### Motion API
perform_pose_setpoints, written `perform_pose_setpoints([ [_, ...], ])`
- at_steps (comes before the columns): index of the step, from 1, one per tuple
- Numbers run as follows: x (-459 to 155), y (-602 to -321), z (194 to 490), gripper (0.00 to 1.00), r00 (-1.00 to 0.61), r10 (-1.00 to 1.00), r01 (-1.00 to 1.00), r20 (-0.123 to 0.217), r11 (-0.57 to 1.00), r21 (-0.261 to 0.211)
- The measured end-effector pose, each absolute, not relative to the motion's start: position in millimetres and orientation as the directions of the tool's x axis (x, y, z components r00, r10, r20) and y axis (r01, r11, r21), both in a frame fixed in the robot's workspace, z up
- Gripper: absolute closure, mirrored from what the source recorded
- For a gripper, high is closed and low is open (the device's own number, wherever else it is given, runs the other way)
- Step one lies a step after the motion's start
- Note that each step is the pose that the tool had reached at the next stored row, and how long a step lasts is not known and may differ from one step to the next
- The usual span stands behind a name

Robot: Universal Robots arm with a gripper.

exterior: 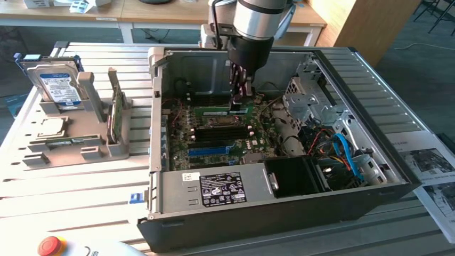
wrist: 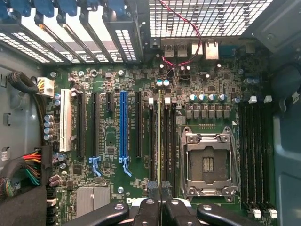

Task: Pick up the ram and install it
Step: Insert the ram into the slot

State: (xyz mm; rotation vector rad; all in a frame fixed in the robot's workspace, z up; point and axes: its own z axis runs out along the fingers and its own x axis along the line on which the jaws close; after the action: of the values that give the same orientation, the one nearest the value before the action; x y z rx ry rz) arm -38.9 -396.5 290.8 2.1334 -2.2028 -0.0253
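Note:
My gripper [exterior: 240, 102] reaches down into the open computer case [exterior: 284, 213] and is shut on the ram [exterior: 240, 109], a thin green stick held on edge just above the motherboard [exterior: 213, 136]. In the wrist view the ram [wrist: 159, 141] appears as a narrow green line between the two dark fingers [wrist: 148, 207]. It lies along the black memory slots [wrist: 168, 141] beside the square processor socket [wrist: 207, 162]. Whether it is seated in a slot I cannot tell. A matching green stick [exterior: 114, 114] stands upright in the grey holder [exterior: 42, 154] at the exterior view's left.
A hard drive [exterior: 58, 85] stands in the holder. Case walls, a drive cage [exterior: 309, 98], blue cables [exterior: 348, 154] and a black fan shroud [exterior: 299, 176] surround the board. More memory slots [wrist: 256, 150] lie past the socket. A red stop button [exterior: 50, 245] sits near the front.

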Motion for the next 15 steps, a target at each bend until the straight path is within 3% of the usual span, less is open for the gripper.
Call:
perform_pose_setpoints([
  [15, -38.9, -396.4, 273.5, 0.88, -0.031, -0.999, -0.997, 0.042, 0.033, 0.064],
])
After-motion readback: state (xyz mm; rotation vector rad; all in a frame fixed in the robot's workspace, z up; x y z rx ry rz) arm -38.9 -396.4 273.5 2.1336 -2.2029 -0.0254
